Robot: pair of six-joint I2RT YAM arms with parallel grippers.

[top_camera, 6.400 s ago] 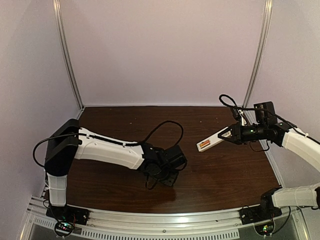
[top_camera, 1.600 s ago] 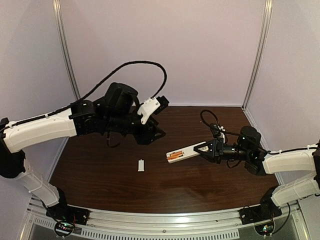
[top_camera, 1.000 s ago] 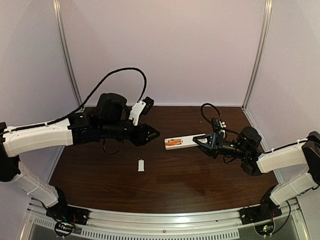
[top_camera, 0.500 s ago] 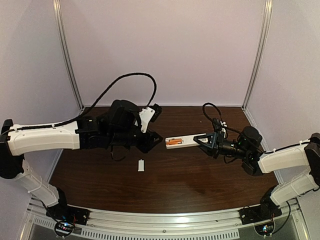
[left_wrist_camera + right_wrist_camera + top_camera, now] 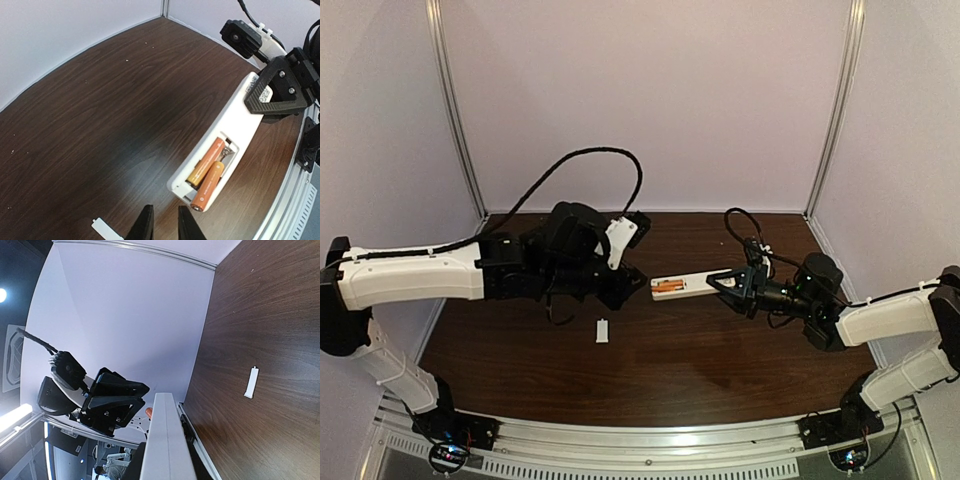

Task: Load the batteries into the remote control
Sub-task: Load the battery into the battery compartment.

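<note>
Right end effector (image 5: 730, 284) grips the remote (image 5: 227, 127); left end effector (image 5: 162, 227), narrow and empty, may knock the unseated battery (image 5: 209, 184) out.

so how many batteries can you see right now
2. One battery lies in the open bay of the remote control. The second battery sits right beside it, nearer the bay's outer edge. No others are visible on the table.

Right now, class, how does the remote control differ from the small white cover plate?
The remote control is held above the table by the right gripper; the cover plate lies on it. The remote is far longer than the plate. It carries orange batteries; the plate is plain. Both are white rectangles.
</note>
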